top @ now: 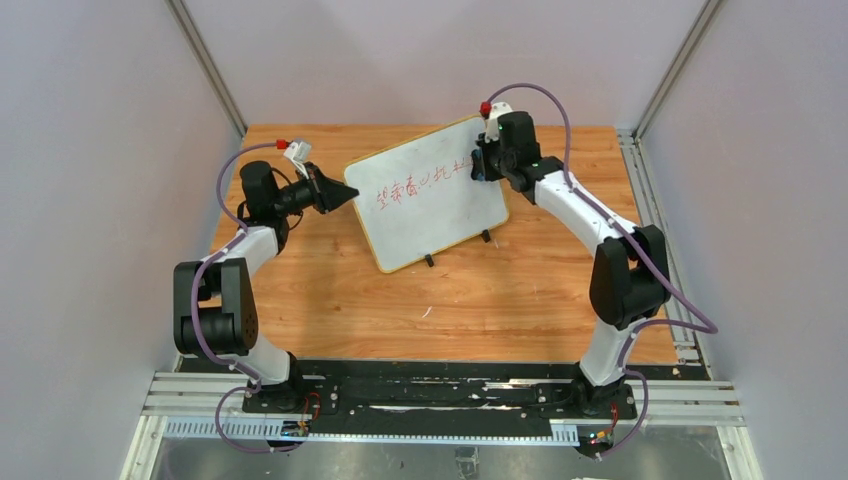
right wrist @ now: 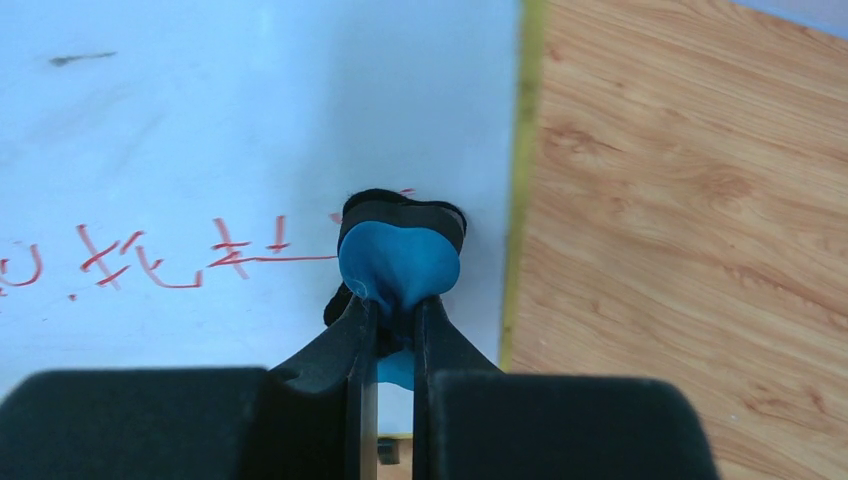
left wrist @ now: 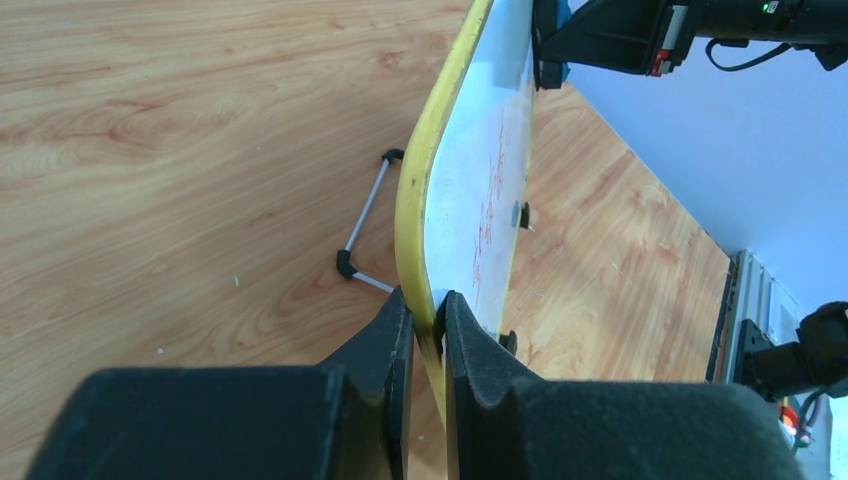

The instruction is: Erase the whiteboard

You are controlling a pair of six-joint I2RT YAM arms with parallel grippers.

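The whiteboard (top: 430, 195), white with a thin yellow frame, stands tilted on black feet on the wooden table. A line of red handwriting (top: 420, 183) runs across it. My left gripper (top: 350, 193) is shut on the board's left yellow edge (left wrist: 425, 190). My right gripper (top: 480, 162) is shut on a blue eraser (right wrist: 400, 262) with a black pad, pressed against the board (right wrist: 250, 120) at the right end of the red writing (right wrist: 150, 255), close to the right yellow edge (right wrist: 520, 180).
The board's wire stand with black tips (left wrist: 362, 228) rests on the wooden table (top: 400, 310) behind it. Grey walls enclose the table on three sides. A black rail (top: 440, 390) carries the arm bases at the near edge.
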